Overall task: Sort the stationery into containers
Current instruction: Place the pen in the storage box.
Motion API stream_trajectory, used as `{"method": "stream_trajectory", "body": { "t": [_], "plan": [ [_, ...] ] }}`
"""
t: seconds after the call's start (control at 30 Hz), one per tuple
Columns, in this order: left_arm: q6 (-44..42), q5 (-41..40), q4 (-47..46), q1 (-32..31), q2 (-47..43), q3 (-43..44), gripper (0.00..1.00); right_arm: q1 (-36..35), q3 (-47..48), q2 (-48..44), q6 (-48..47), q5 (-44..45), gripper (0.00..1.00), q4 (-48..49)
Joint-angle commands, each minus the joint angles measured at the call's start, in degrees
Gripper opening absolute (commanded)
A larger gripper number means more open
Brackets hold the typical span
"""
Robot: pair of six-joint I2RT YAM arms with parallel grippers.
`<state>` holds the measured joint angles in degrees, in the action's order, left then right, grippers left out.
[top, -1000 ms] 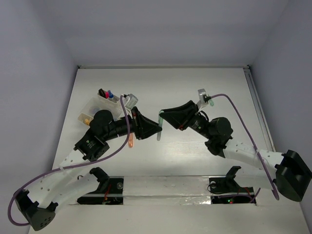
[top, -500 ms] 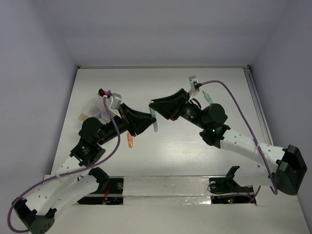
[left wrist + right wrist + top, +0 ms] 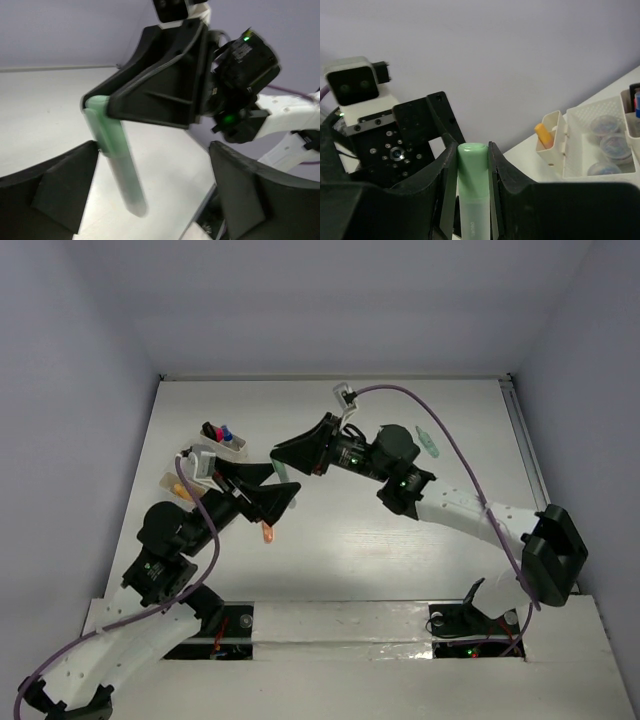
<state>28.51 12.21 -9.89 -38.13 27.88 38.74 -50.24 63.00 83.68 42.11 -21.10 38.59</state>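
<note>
Left claw [image 3: 291,496] sprung wide — right claw [image 3: 472,150] shifted left, pinching green highlighter [image 3: 472,205].

A white table [image 3: 335,555] fills the middle of the top view, matte and evenly lit, with only soft shadows. Plain lavender-grey walls [image 3: 330,300] close it in at the back and on both sides. What seems a thin metal rail [image 3: 524,435] runs along its right edge.

Two green highlighters [image 3: 430,443], two orange markers [image 3: 267,532]
</note>
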Motion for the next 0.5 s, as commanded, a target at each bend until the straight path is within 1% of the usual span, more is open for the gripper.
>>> {"method": "stream_trajectory", "body": {
  "t": [0.0,0.03,0.07,0.1,0.17,0.2,0.23,0.27,0.37,0.4,0.47],
  "plan": [
    [-2.84,-2.36,-0.86,-0.1,-3.26,3.7,0.93,0.93,3.52,3.5,0.25,-0.87,0.0,-3.61],
    [-3.72,-3.06,0.99,-0.1,-3.53,4.23,0.99,0.93,4.23,4.2,0.17,-0.61,0.0,-3.61],
    [-4.08,-4.98,3.01,-0.1,-3.88,4.93,0.99,1.54,5.63,5.95,0.08,-0.87,0.0,-3.35],
    [-4.43,-6.39,7.04,-0.1,-4.67,6.25,0.99,1.55,6.25,6.93,0.08,-1.04,0.0,-3.08],
    [-5.74,-11.75,11.45,-0.1,-5.9,7.66,0.99,1.55,8.44,10.09,-0.01,-1.48,0.0,-1.85],
    [-6.01,-15.16,16.08,-0.1,-6.86,9.49,0.99,1.55,9.24,11.23,0.43,-1.66,0.0,-1.42],
    [-6.36,-17.54,18.22,-0.1,-7.31,10.47,0.99,1.55,9.94,12.37,0.61,-2.27,0.0,-0.54],
    [-7.15,-21.83,20.94,-0.1,-8.44,11.43,0.99,1.55,11.43,14.73,1.13,-2.71,0.0,1.38],
    [-9.51,-28.44,23.33,-0.1,-9.59,14.86,0.99,1.55,14.86,18.87,1.92,-4.47,0.0,3.68],
    [-10.14,-29.86,24.03,-0.1,-9.68,16.52,0.99,1.55,17.57,21.85,2.8,-5.08,0.0,4.21],
    [-11.19,-33.1,24.3,-0.1,-9.16,17.77,0.99,1.55,20.57,24.85,3.77,-7.02,0.0,5.87]
  ]
}}
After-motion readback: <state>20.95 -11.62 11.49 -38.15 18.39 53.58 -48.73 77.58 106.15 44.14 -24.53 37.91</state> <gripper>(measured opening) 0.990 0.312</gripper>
